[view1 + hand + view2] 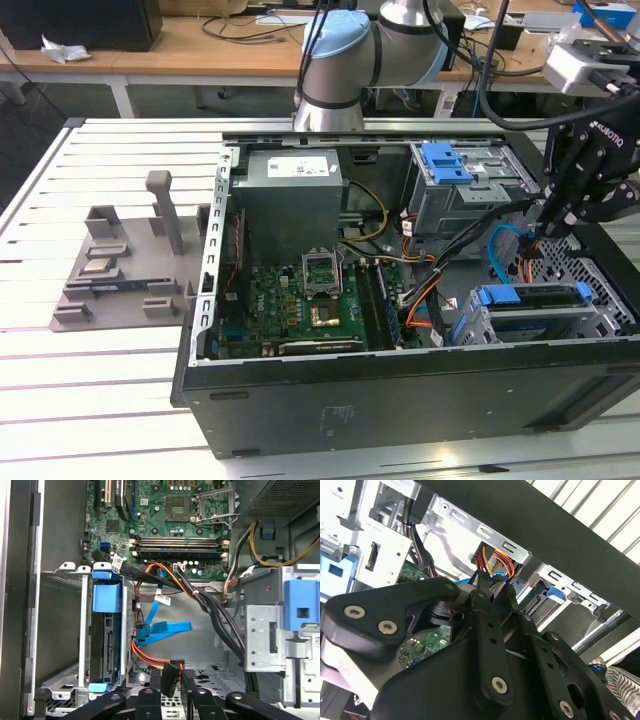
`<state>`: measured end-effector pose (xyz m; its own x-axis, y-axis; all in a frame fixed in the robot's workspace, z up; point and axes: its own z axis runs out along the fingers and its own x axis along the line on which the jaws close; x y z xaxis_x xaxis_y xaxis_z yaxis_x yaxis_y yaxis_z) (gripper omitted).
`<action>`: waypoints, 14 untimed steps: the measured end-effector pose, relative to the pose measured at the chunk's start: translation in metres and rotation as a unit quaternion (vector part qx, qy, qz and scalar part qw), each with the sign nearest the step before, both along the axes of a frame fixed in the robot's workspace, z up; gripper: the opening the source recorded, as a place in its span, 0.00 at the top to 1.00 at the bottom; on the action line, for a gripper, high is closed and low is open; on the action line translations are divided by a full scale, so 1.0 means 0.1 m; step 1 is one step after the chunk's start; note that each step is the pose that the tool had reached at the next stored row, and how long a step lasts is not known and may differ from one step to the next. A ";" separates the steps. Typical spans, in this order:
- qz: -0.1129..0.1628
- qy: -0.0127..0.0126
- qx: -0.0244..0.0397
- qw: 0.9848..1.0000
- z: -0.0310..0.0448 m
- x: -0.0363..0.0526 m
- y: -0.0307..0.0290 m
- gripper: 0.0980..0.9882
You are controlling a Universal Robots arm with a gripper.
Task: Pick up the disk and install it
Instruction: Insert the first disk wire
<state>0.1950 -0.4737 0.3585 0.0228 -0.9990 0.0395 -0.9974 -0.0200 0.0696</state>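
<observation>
Down inside the open computer case [400,400], at about 3 o'clock in the exterior view: the black gripper [548,228]. Clenched, with the fingers almost together, on a black cable plug [170,676]; grasped right at the tips, as seen in both wrist views. Behind the plug, a bundle of red, orange and yellow wires [495,562]. No contact with the disk [535,297]. Sits already in the grey metal drive cage [478,322], at about 4 o'clock in the exterior view and at 6 o'clock from the gripper, near it but apart. Stands there on edge: in the exterior view, a long dark edge between two short blue end pieces. In the first wrist view, the same disk [106,647] edge-on: a narrow dark face with a connector slot, framed by blue plastic, with a broad blue tab at one end and a smaller blue piece at the other. Just beside the cage, a flat blue data cable [167,628], loose, between cage and plug. Elsewhere in the exterior view: green motherboard [290,300] toward 7 o'clock, grey power supply [290,185] toward 11 o'clock, a blue bracket [445,163] on the upper drive bay at 2 o'clock, and a grey fixture [120,270] on the slatted table [100,400] at 9 o'clock, right beside the case.
</observation>
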 end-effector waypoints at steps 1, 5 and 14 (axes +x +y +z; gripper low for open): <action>0.000 0.000 -0.005 1.000 -0.032 0.000 0.004 0.77; 0.000 0.000 -0.012 1.000 -0.044 0.000 0.008 0.77; 0.002 -0.002 -0.020 1.000 0.002 -0.002 0.109 0.77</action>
<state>0.1948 -0.4628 0.3587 0.0274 -0.9964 0.0801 -0.9975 -0.0220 0.0670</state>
